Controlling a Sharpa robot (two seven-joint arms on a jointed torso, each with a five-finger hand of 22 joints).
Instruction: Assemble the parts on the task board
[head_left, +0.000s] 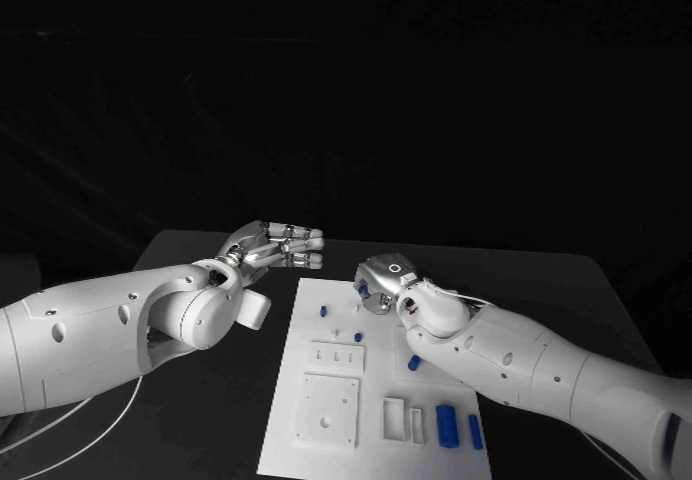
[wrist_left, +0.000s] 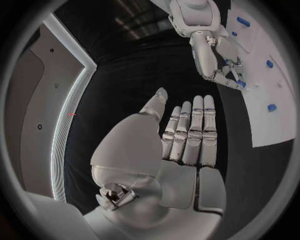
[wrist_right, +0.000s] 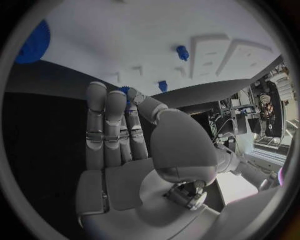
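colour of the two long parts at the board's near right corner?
Blue. The two long parts lie on the white task board; head view shows them best.

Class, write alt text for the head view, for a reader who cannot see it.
Two white robot arms reach over a black table toward a white task board. The right hand pinches a small blue part at the board's far edge, while the left hand hovers open beside the board; more blue parts lie on it.

No readable text, labels, brand names, numbers or signs appear on the task board, the parts, or either hand.
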